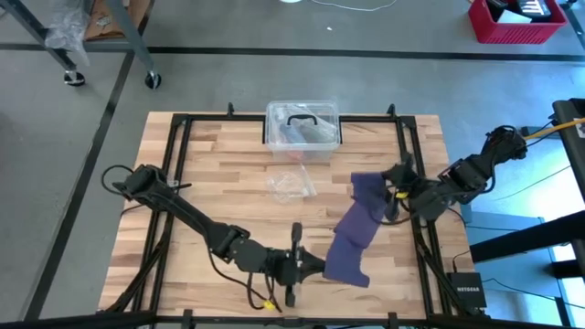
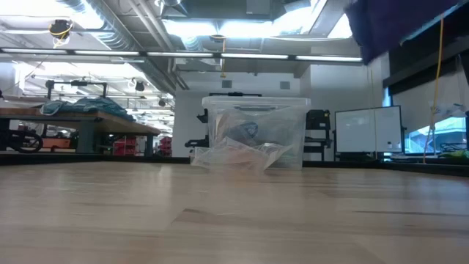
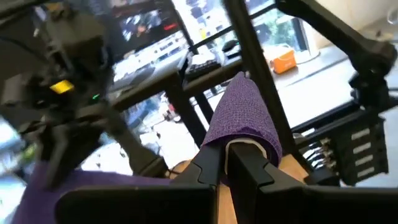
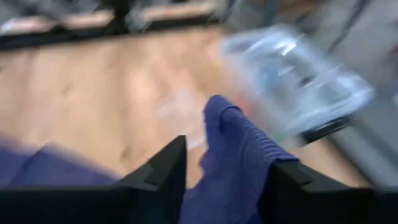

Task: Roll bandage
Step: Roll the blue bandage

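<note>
The bandage (image 1: 358,228) is dark navy-purple, its weave showing a fine ribbed texture in the wrist views. The table (image 1: 219,183) is pale wood in butcher-block strips, framed in black. The box (image 1: 303,128) is clear plastic with a black handle; the wrapper (image 1: 291,185) looks clear, perhaps faintly whitish. Both arms are black.

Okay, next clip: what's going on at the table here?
Two robot arms are working a dark purple bandage over the wooden table. The left gripper, near the table's front edge, is shut on one end of the strip. The right gripper, over the table's right side, has the other end between its fingers, which stand apart. The strip stretches between them, not yet rolled. A clear plastic box and a crinkled wrapper sit towards the back, untouched.
</note>
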